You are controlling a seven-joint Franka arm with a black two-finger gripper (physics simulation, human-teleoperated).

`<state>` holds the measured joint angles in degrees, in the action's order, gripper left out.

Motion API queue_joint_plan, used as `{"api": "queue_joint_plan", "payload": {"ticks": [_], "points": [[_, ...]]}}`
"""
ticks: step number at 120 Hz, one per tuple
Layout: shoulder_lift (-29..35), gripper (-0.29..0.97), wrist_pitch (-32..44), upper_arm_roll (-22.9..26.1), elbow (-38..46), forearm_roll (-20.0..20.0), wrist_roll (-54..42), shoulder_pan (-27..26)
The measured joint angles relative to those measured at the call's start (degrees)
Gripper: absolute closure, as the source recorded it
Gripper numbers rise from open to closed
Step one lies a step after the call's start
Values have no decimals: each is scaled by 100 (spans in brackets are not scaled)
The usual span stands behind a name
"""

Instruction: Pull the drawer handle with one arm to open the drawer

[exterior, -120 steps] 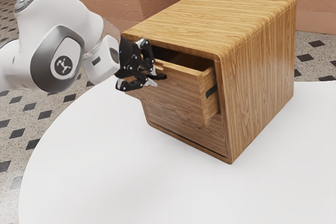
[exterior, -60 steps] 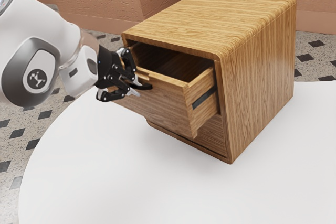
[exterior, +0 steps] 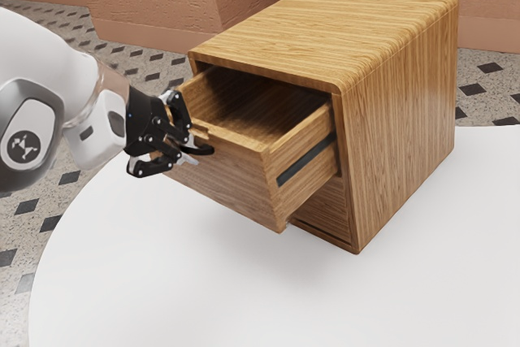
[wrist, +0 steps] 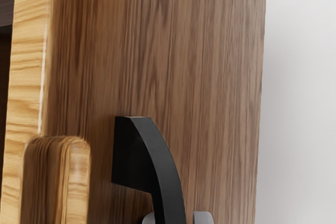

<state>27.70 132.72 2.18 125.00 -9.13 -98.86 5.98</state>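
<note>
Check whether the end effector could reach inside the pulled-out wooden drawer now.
Probably yes: the wooden drawer stands out of the wooden cabinet, nothing covers its open top, and the black end effector sits at its front.

drawer: slid further out of the cabinet, toward the exterior view's left; more of its inside and black side rail bared | my gripper: drawn back left and lower with the drawer front | my arm: retreated leftward
</note>
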Motion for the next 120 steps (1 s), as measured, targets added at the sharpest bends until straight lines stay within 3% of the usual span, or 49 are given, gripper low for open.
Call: {"api": "queue_joint_plan", "payload": {"ticks": [33,46,72,100,120], "points": [[545,79,-231,-5,351,11,15,8],[590,65,-272,-7,437,13,21,8],[830,80,-297,-9,577,31,37,22],[842,80,-313,-7,582,57,45,43],[848,74,-384,-7,573,70,58,49]]}}
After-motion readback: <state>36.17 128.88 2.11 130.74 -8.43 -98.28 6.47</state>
